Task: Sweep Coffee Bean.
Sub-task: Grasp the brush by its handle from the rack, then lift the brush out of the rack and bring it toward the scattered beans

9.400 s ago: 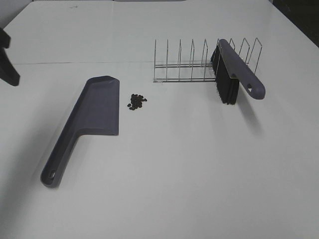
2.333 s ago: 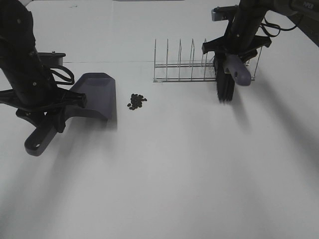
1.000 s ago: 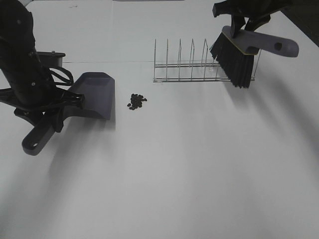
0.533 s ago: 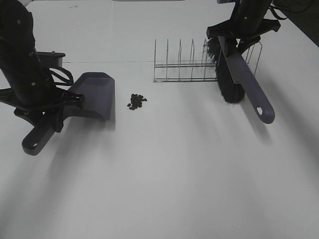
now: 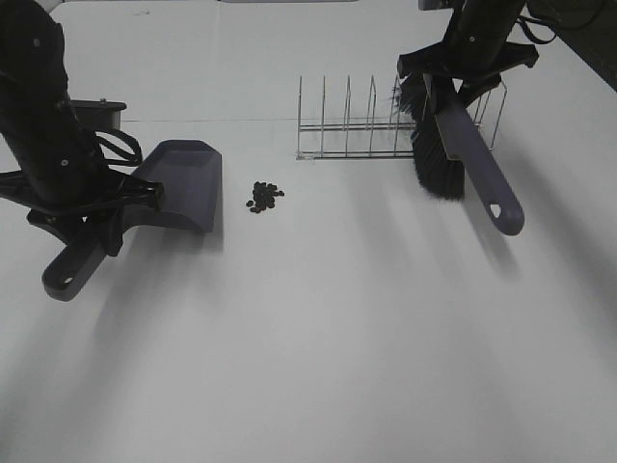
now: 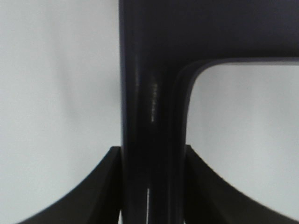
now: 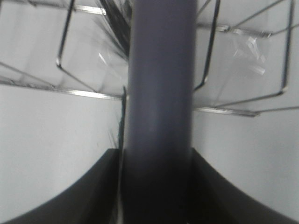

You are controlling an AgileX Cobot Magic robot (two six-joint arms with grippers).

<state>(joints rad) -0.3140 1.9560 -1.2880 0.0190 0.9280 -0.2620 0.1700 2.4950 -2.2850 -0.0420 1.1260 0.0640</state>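
Exterior high — one dustpan (image 5: 188, 181), one brush (image 5: 469, 154), one bean cluster (image 5: 263, 196).

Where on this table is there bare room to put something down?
The whole near half of the table, in front of the dustpan and brush, is bare. It's crowded between dustpan, coffee beans and wire rack.

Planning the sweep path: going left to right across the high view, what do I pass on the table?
dustpan → beans → rack → brush, held at the rack's right end.
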